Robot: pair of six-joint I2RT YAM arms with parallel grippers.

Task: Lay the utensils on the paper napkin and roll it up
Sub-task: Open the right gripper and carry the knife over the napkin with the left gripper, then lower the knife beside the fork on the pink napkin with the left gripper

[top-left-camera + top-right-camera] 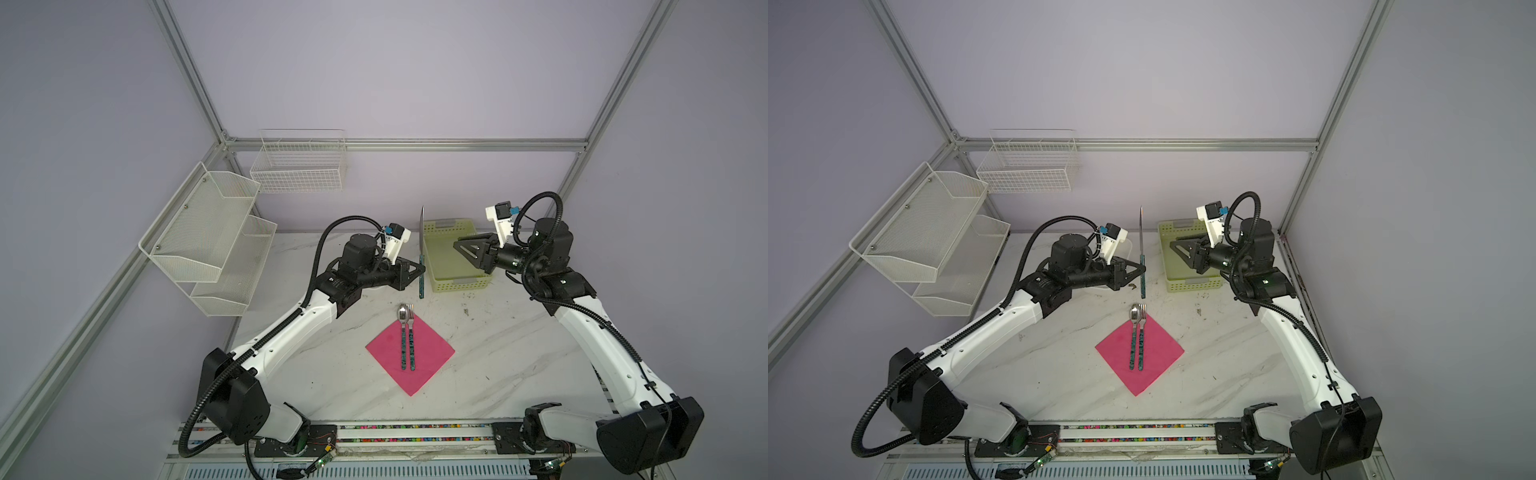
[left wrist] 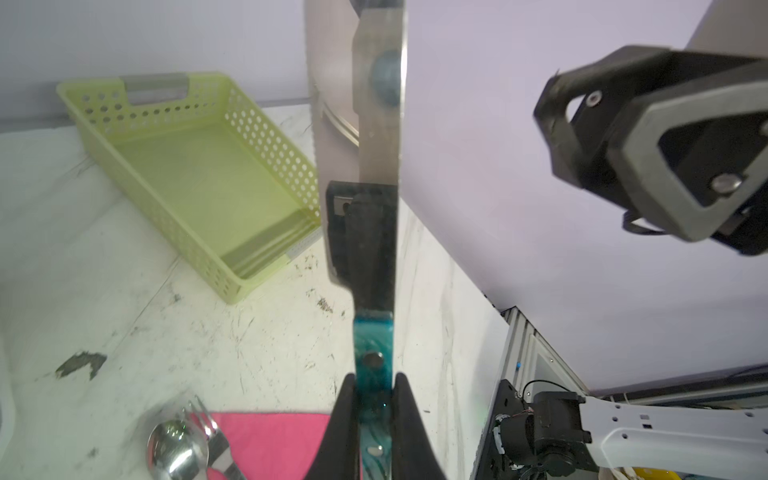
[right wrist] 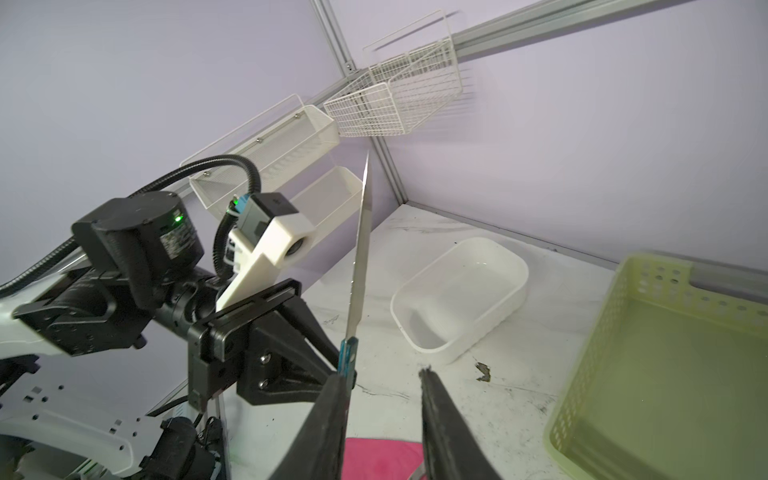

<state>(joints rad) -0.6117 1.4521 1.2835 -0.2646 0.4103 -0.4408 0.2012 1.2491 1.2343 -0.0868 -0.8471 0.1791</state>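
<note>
A knife (image 1: 422, 239) is held upright above the bench (image 1: 519, 353) with its blade pointing up. It is gripped by the left jaws, which are clamped tight on its teal handle, as is seen close up in the left wrist view. The right jaws are parted a moderate way and nothing is held between them. In both top views they are seen over the green basket (image 1: 457, 284), just right of the knife and apart from it.

The spoon (image 1: 403, 332) and fork (image 1: 411, 328) are laid side by side, the spoon on the left, on the pink paper napkin (image 1: 432, 353). The napkin is spread flat as a diamond at mid-bench, nearer than the knife. The handles are lined along its near-far diagonal, and the metal heads jut past its far corner. A white tub (image 3: 469, 332) is seen at the far left of the bench.
</note>
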